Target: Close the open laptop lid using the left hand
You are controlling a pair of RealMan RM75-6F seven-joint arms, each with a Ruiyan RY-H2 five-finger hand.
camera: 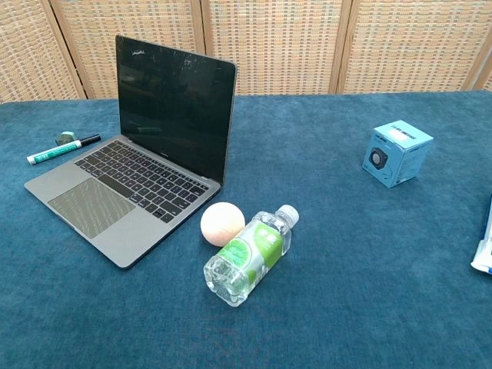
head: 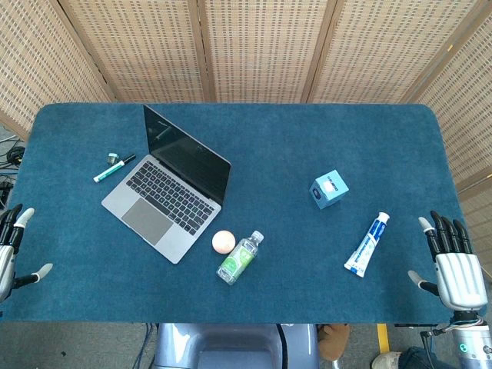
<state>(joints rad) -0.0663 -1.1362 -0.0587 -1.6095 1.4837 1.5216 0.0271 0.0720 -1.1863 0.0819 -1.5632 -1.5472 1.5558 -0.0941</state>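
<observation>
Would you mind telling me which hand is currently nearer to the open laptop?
Left. The left hand sits at the table edge just beside the laptop; the right hand is across the table.

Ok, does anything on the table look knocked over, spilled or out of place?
Only the water bottle lies on its side beside the ball, cap on, no spill visible. The laptop sits skewed to the table edge, lid up.
</observation>
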